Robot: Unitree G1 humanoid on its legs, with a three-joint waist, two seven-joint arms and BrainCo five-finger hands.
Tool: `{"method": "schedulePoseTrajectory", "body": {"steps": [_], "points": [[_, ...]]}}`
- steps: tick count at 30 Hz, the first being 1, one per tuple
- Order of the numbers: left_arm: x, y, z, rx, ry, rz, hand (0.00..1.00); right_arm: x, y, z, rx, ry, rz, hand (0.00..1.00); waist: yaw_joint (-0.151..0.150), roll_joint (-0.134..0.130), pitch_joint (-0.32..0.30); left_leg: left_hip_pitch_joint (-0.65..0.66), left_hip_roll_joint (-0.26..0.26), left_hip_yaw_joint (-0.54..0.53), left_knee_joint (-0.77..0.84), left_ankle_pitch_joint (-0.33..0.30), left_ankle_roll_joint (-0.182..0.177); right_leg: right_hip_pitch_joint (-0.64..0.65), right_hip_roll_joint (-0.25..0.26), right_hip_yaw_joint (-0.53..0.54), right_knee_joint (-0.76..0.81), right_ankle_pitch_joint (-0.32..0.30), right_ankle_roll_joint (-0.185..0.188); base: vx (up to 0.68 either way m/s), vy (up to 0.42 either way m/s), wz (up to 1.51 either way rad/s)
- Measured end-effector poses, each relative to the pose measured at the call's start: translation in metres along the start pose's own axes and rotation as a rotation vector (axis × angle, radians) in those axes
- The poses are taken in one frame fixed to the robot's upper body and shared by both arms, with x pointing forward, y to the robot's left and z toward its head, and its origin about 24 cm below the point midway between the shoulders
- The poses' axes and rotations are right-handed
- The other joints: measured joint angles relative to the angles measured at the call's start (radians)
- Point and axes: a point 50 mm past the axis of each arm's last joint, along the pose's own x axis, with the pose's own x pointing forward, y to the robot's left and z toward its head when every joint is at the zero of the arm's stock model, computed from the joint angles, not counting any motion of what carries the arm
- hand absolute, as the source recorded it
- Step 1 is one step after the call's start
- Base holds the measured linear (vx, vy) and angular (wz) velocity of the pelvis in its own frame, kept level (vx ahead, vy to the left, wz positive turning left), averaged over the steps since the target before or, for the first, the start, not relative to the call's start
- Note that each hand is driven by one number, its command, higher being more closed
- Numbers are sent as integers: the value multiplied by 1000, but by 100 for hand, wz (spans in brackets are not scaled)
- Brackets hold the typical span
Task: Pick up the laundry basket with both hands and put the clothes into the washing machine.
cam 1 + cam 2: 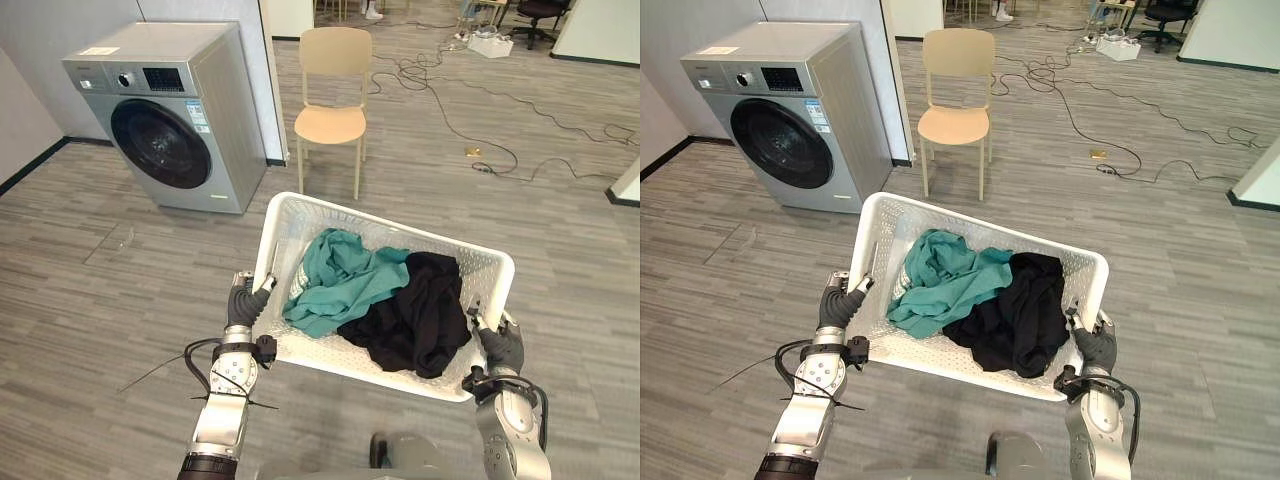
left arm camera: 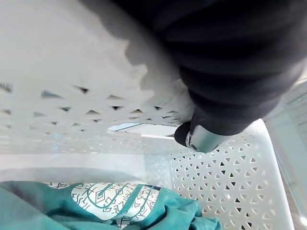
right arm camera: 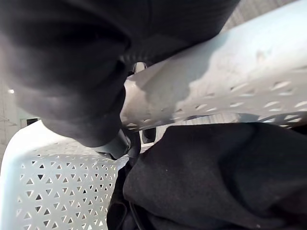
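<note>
Laundry basket: The white laundry basket (image 1: 440,243) hangs between my two hands in front of me, tilted, its left corner higher than its right. By my reading it is clear of the floor (image 1: 100,300).
Clothes: A teal garment (image 1: 340,280) lies in the left half and a black garment (image 1: 420,310) is heaped beside it on the right, the two touching. Both are inside the basket, and nothing hangs over the rim.
Left hand: My left hand (image 1: 243,302) is clamped on the basket's left rim. The fingers run up the outside wall, and one fingertip (image 2: 199,139) hooks over to the inside.
Right hand: My right hand (image 1: 502,348) pinches the right rim the same way, with a fingertip (image 3: 117,146) curled in next to the black cloth.
Washing machine: The grey washing machine (image 1: 170,110) stands against the wall well ahead and to my left. Its round door (image 1: 160,143) is closed.
Surroundings: A pale chair (image 1: 332,100) stands just to the right of the machine, and cables (image 1: 450,110) trail over the floor beyond it.
Done: The two-handed pick-up looks complete.
Left: I judge the larger part of the job remains. The basket has to be carried to the machine, the door opened, and both garments put into the drum.
Stage: Early, with the load in hand but well apart from the machine.
</note>
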Motion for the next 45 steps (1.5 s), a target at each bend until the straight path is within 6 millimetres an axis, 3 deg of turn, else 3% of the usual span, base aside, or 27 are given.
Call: {"method": "schedulePoseTrajectory", "body": {"steps": [3,6,8,10,12,13,14,15,16,17,19,21,23,25,26,27,28,29,31,32,33,34,35,37,40,43,45], "points": [[-1,2,1,-31,-13,5,100,-1,2,9,6,-37,10,100,20,-40,26,-91,-71,6,-20,-36,11,216,-27,20,-163,-2,-4,717,-118,14],[1,2,5,-45,-38,4,100,2,4,17,11,-70,19,100,46,-66,42,-203,-153,40,-319,-79,-14,351,-69,22,-262,-28,-11,573,26,6],[0,1,5,-55,-40,2,100,6,4,19,3,-78,19,100,78,-67,44,-245,-211,14,-749,-19,-97,429,-110,23,-284,-68,-9,716,148,-22],[-5,2,7,-65,-43,10,100,13,7,19,-21,-84,27,100,89,-50,38,-246,-213,-33,-934,3,-146,475,-122,63,-269,-124,1,702,266,-66],[-8,0,4,-68,-19,6,100,12,4,16,-36,-73,18,100,100,-66,18,-258,-254,-39,-812,73,-127,462,-180,121,-108,-192,15,698,359,-61],[-9,1,1,-59,-3,1,100,8,2,10,-31,-47,5,100,96,-105,4,-244,-289,-16,-761,76,-87,374,-240,154,130,-171,48,737,363,-19],[-9,2,1,-44,-2,-5,100,8,3,6,-25,-31,2,100,89,-149,4,-222,-318,18,-727,45,-32,291,-300,173,333,-95,134,898,378,-6],[-9,4,-1,-23,5,-13,100,9,5,0,-24,-11,0,100,68,-193,4,-184,-354,39,-696,-14,7,193,-352,186,564,42,227,742,252,2],[-8,6,-2,-17,18,-7,100,10,8,-3,-28,0,2,100,59,-200,6,-157,-363,40,-689,-40,18,145,-373,169,678,50,226,716,197,0],[-9,8,-7,-8,52,2,100,11,10,-10,-39,34,2,100,49,-185,21,-61,-369,39,-709,-82,29,82,-387,108,839,8,154,708,183,-14],[-11,9,-12,4,75,0,100,7,9,-16,-65,59,4,100,49,-129,45,155,-358,30,-846,-105,26,18,-338,4,894,-48,75,802,186,-15],[-9,7,-8,-2,50,-5,100,6,8,-9,-62,27,4,100,39,-92,26,260,-350,12,-967,-106,19,-128,-275,-71,771,-108,74,596,62,19],[-6,6,-4,-8,28,-8,100,7,8,-3,-57,2,3,100,18,-92,27,309,-350,-12,-1011,-112,2,-209,-271,-113,590,-120,78,534,-37,47],[-5,5,-3,-9,24,-9,100,7,8,-3,-55,0,-1,100,-2,-89,30,393,-320,-26,-1065,-135,-36,-260,-241,-119,120,-30,74,606,-128,52],[-5,6,-3,-8,25,-9,100,7,8,-3,-53,2,-2,100,-5,-92,29,418,-313,-27,-1079,-142,-48,-256,-236,-110,6,14,83,781,-244,55],[-5,4,-6,-7,34,-11,100,6,7,-4,-60,6,-2,100,-10,-100,28,477,-298,-43,-1090,-181,-98,-258,-221,-67,-86,150,90,541,-181,45],[-6,3,-7,-9,43,-13,100,5,6,-5,-63,11,-4,100,-11,-94,25,495,-283,-54,-1077,-193,-113,-261,-203,-51,-44,192,78,845,-349,44],[-6,4,-10,-7,54,-9,100,3,6,-7,-66,23,-2,100,-7,-90,18,485,-245,-71,-983,-198,-119,-275,-173,-30,47,208,51,714,-366,16],[-8,6,-12,-13,66,18,100,3,10,-4,-73,12,21,100,-5,-49,23,374,-148,-84,-670,-143,-77,-242,-115,-65,110,115,11,758,-393,-3],[-8,6,-12,-23,70,31,100,2,11,0,-81,-4,35,100,-4,-26,29,266,-75,-86,-441,27,-46,-194,-71,-87,119,72,-23,525,-248,-12],[-8,6,-13,-32,74,33,100,2,11,3,-84,-13,38,100,4,-20,31,223,-40,-90,-322,98,-36,-163,-53,-96,113,54,-36,652,-283,-23],[-9,5,-15,-48,85,32,100,1,9,5,-90,-24,31,100,13,-16,35,135,16,-84,-103,117,-27,-89,-14,-95,79,33,-52,619,-244,-29],[-10,2,-17,-62,98,24,100,-1,6,6,-94,-26,21,100,21,-18,39,68,42,-67,39,78,19,3,11,-95,16,28,-59,607,-215,-26],[-11,2,-18,-64,94,21,100,-5,4,9,-93,-37,14,100,21,-41,47,-13,25,-18,71,33,59,118,11,-85,-78,24,-61,552,-160,-9],[-12,0,-16,-84,76,26,100,-6,4,16,-89,-72,9,100,28,-43,53,-119,-40,39,-123,-33,21,204,2,-65,-158,6,-50,520,-85,-7],[-12,0,-18,-82,83,26,100,-7,4,15,-92,-66,7,100,50,-54,60,-136,-164,58,-565,-47,-29,277,-25,-54,-213,-21,-27,380,40,-7],[-14,0,-19,-85,93,31,100,-4,4,13,-102,-58,11,100,65,-41,53,-112,-237,-3,-890,8,-102,307,-34,-21,-235,-50,13,414,130,-36]]}}
